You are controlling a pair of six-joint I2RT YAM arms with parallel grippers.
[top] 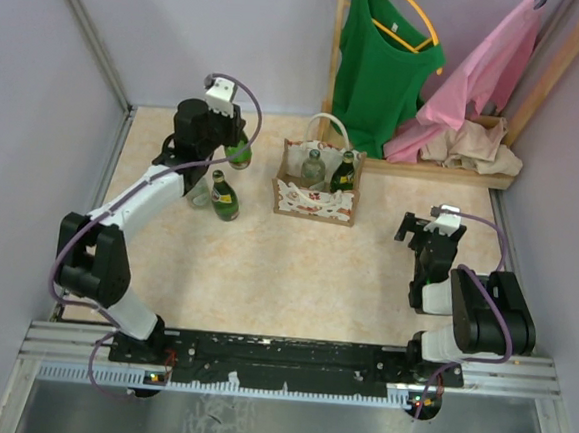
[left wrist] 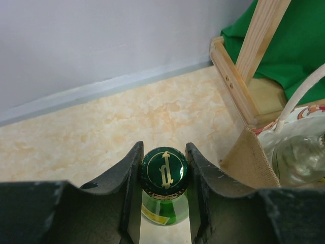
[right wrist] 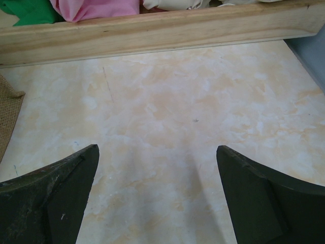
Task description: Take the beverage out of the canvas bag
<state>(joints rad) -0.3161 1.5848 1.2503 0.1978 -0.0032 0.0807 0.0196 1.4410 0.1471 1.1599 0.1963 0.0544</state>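
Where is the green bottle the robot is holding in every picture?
Top external: the held green bottle is upper left, in the left gripper.
Left wrist: bottom centre, cap between the fingers.
Right wrist: not in it.
Shared landmark: the canvas bag, at the left wrist view's right edge.

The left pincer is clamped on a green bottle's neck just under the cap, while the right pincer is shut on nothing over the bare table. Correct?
Not quite. The left pincer does grip the green bottle below its cap, but the right pincer is open, not shut. The right wrist view shows its fingers spread wide over the bare table.
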